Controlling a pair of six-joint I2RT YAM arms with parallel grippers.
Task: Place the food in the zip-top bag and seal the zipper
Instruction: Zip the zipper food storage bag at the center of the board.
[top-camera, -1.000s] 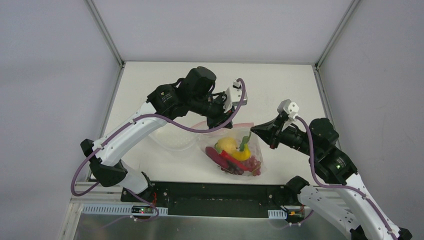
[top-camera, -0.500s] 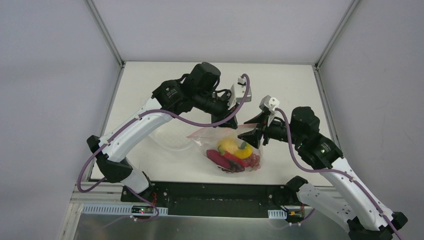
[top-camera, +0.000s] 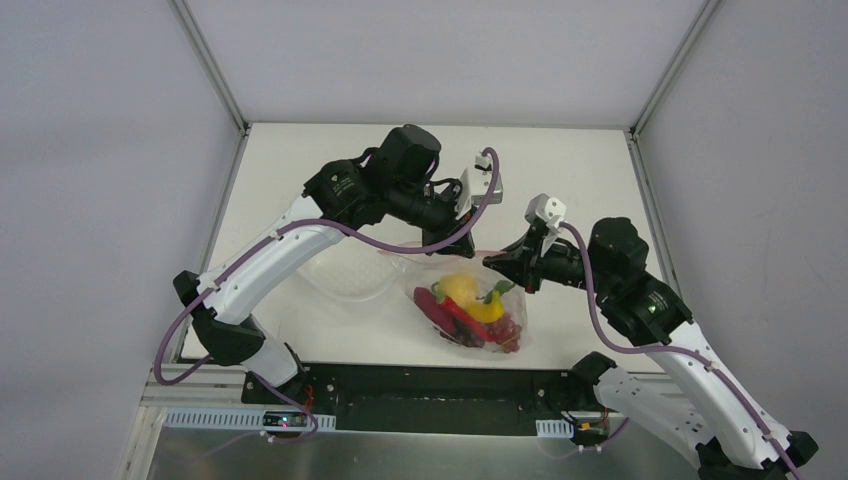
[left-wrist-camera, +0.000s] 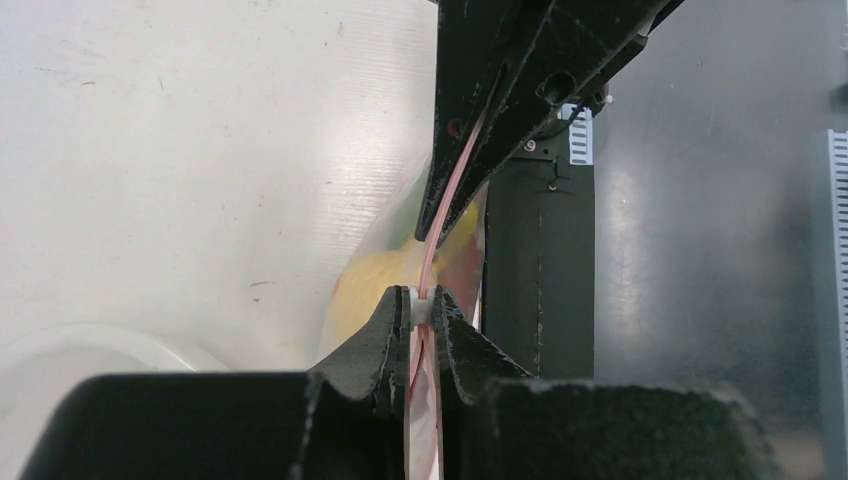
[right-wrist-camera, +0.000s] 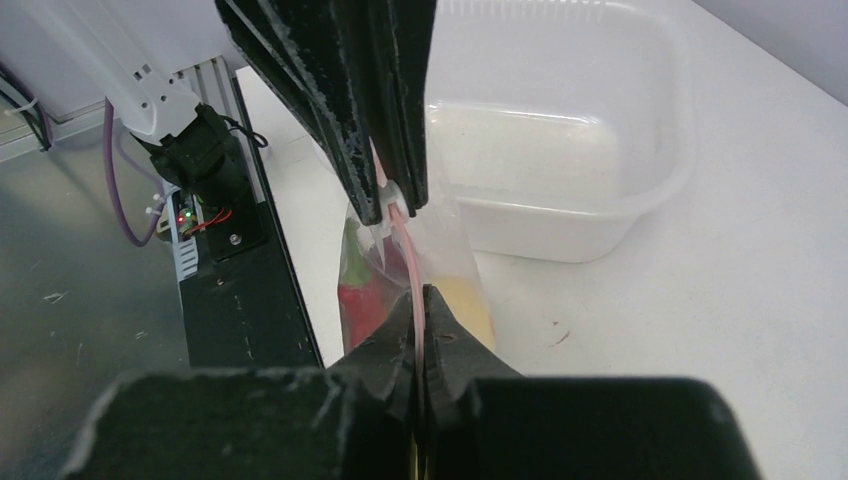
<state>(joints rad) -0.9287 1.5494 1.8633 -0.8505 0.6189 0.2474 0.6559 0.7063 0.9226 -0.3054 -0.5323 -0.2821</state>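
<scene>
The clear zip-top bag (top-camera: 470, 312) hangs between both grippers near the table's front edge. Inside are the round yellow fruit (top-camera: 458, 289), banana (top-camera: 486, 309), green chili (top-camera: 493, 291), red chili (top-camera: 456, 316) and dark red grapes (top-camera: 506, 331). My left gripper (top-camera: 443, 246) is shut on the pink zipper (top-camera: 468, 252) partway along it, pinching a small white piece on the strip (left-wrist-camera: 421, 308). My right gripper (top-camera: 494, 264) is shut on the same strip (right-wrist-camera: 419, 300) a short way to the right. The strip runs taut between them (left-wrist-camera: 452, 190).
A white translucent tub (top-camera: 345, 276) stands left of the bag, close behind it in the right wrist view (right-wrist-camera: 585, 190). The black base rail (top-camera: 440, 385) runs along the table's near edge just in front of the bag.
My right arm has swung left and closed the gap to my left gripper along the strip. The bag has shifted slightly with it. My left gripper has barely moved.
</scene>
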